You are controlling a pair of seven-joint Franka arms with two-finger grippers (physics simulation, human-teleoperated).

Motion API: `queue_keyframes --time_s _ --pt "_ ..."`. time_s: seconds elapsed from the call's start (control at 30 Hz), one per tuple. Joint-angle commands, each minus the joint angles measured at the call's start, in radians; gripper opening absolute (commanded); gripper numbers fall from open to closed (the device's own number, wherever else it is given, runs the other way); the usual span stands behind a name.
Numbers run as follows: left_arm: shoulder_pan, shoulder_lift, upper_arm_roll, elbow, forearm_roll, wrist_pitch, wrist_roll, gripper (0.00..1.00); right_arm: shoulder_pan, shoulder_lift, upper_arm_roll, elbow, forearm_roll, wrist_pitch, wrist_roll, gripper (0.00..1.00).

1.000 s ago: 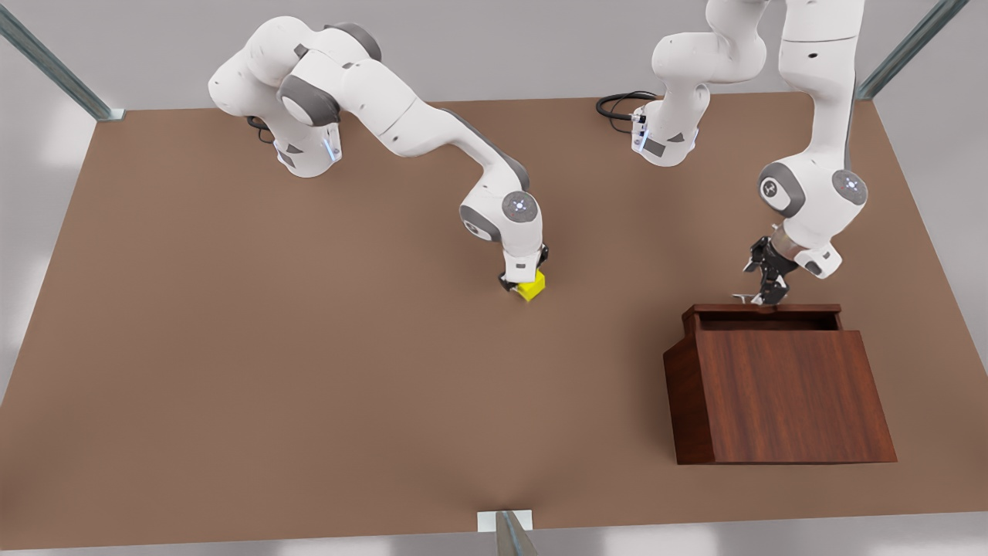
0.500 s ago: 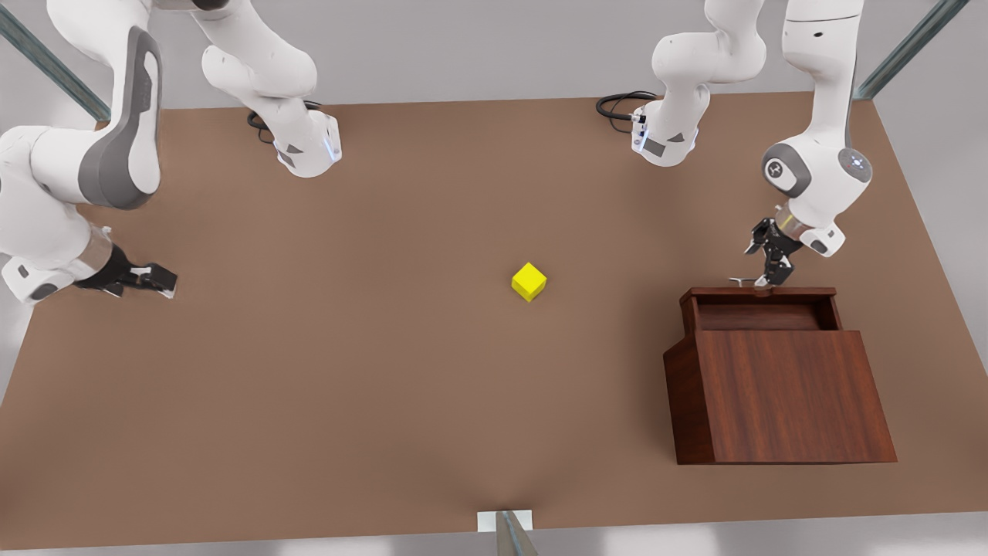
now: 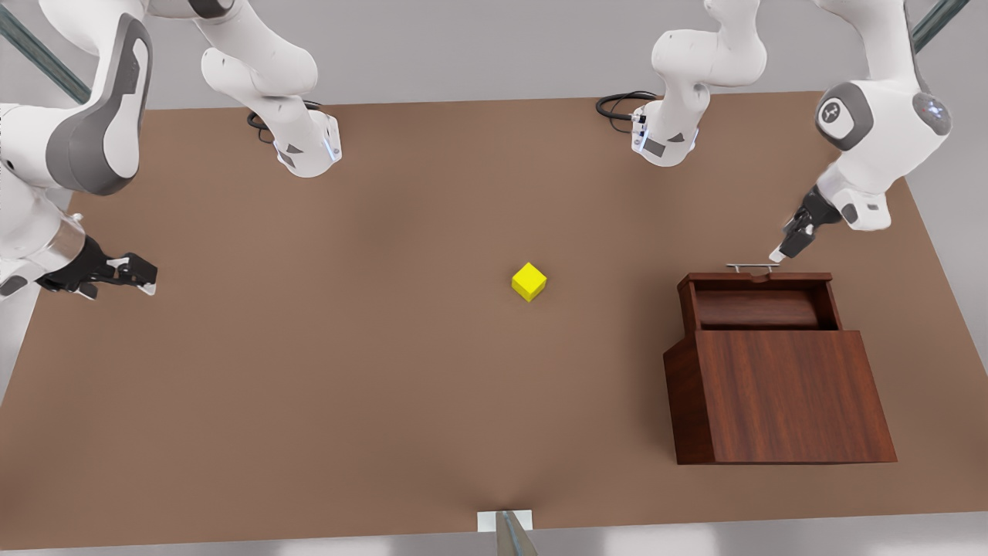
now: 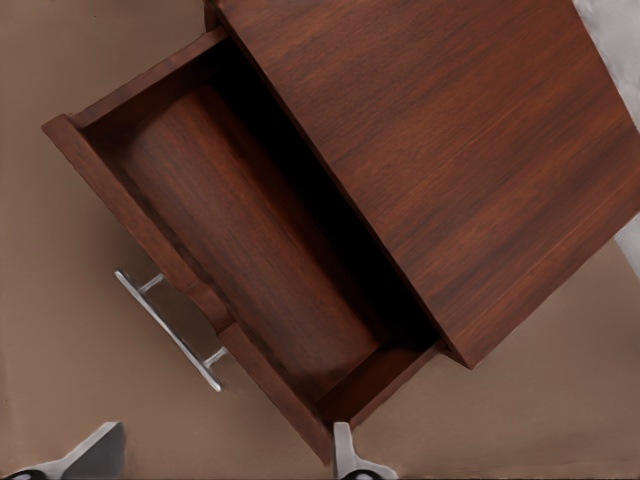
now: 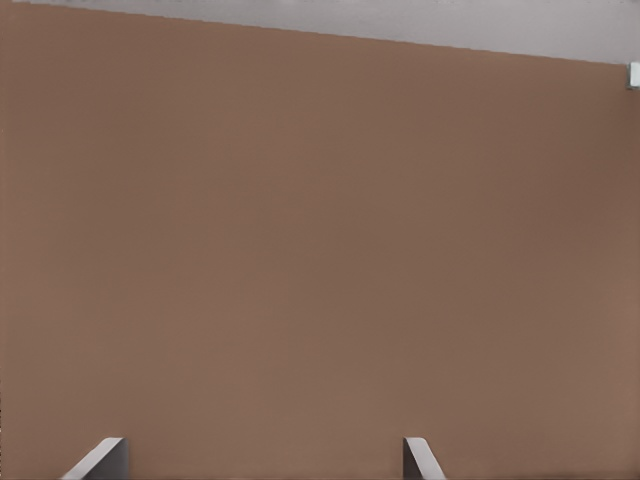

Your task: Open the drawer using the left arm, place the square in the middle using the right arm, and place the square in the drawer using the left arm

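White arms (image 3: pixel 262 66), grey joints, black fingers (image 3: pixel 789 249).

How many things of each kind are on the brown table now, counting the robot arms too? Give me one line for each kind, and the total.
Robot arms: 2, with the left gripper open just off the drawer's handle and the right gripper open, waiting at the front view's left
Wooden cabinet with open drawer: 1
Yellow cube: 1
Total: 4

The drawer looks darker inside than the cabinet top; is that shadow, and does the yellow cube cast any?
Front view: the drawer interior is shaded darker than the cabinet top; the yellow cube casts only a faint soft shadow on the table. Left wrist view: the drawer's deepest shade runs under the cabinet's overhang.
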Motion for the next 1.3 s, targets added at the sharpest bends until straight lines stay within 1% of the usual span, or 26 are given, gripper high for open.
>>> queue_keyframes --time_s 0.0,0.03,0.07,0.1,0.13,0.23,0.27,0.3,0.33,0.37,0.4,0.47,0.53,0.57,0.63,0.67,0.8,0.97,1.0,1.27 --pt "0.004 0.042 -0.028 0.056 0.045 -0.019 0.054 1.0 0.002 0.0 0.0 0.001 0.0 0.001 0.0 1.0" --pt "0.004 0.132 -0.111 0.185 0.045 -0.065 0.137 1.0 0.007 0.006 0.0 0.01 0.009 -0.001 0.002 1.0" --pt "-0.001 0.223 -0.167 0.306 0.044 -0.115 0.186 1.0 0.011 0.006 0.003 0.012 0.02 -0.001 0.003 1.0" --pt "-0.021 0.347 -0.226 0.475 0.044 -0.18 0.192 1.0 0.013 0.005 0.006 0.018 0.02 -0.005 0.003 1.0" --pt "-0.022 0.416 -0.285 0.575 0.044 -0.229 0.188 1.0 0.011 0.008 0.006 0.018 0.02 -0.01 0.002 1.0" --pt "-0.022 0.554 -0.492 0.687 0.043 -0.233 0.186 1.0 0.01 0.009 0.005 0.018 0.02 -0.009 0.005 1.0" --pt "-0.022 0.588 -0.538 0.718 0.045 -0.233 0.22 1.0 0.008 0.011 0.005 0.018 0.02 -0.007 0.005 1.0" --pt "-0.045 0.61 -0.569 0.722 0.062 -0.235 0.35 1.0 0.005 0.014 0.005 0.018 0.022 -0.001 0.003 1.0" --pt "-0.097 0.633 -0.569 0.721 0.099 -0.229 0.386 1.0 0.004 0.019 0.005 0.02 0.022 0.005 0.005 1.0" --pt "-0.142 0.64 -0.569 0.715 0.192 -0.221 0.427 1.0 0.001 0.017 0.002 0.02 0.022 0.007 0.005 1.0" --pt "-0.219 0.651 -0.569 0.71 0.277 -0.197 0.465 1.0 -0.001 0.017 0.002 0.021 0.02 0.007 0.005 1.0" --pt "-0.295 0.683 -0.569 0.689 0.294 -0.143 0.465 1.0 -0.001 0.015 -0.001 0.023 0.02 0.002 0.003 1.0" --pt "-0.325 0.685 -0.567 0.601 0.364 -0.076 0.449 1.0 0.005 0.015 -0.001 0.018 0.019 -0.005 0.003 1.0" --pt "-0.326 0.683 -0.567 0.552 0.381 -0.04 0.432 1.0 0.008 0.017 0.0 0.018 0.019 -0.005 0.003 1.0" --pt "-0.335 0.668 -0.562 0.42 0.401 0.09 0.378 1.0 0.01 0.017 0.0 0.017 0.019 -0.007 0.0 1.0" --pt "-0.337 0.666 -0.564 0.38 0.461 0.125 0.327 1.0 0.01 0.017 0.0 0.018 0.019 -0.007 0.003 1.0" --pt "-0.337 0.646 -0.559 0.262 0.47 0.234 0.274 1.0 0.01 0.017 0.0 0.018 0.019 -0.005 0.003 1.0" --pt "-0.337 0.645 -0.549 0.192 0.475 0.274 0.255 1.0 0.01 0.017 0.0 0.02 0.019 -0.005 0.003 1.0" --pt "-0.337 0.642 -0.547 0.147 0.475 0.331 0.254 1.0 0.008 0.017 0.0 0.02 0.019 -0.005 0.002 1.0" --pt "-0.34 0.665 -0.547 0.132 0.475 0.354 0.22 1.0 0.01 0.017 0.0 0.02 0.019 -0.005 0.003 1.0"
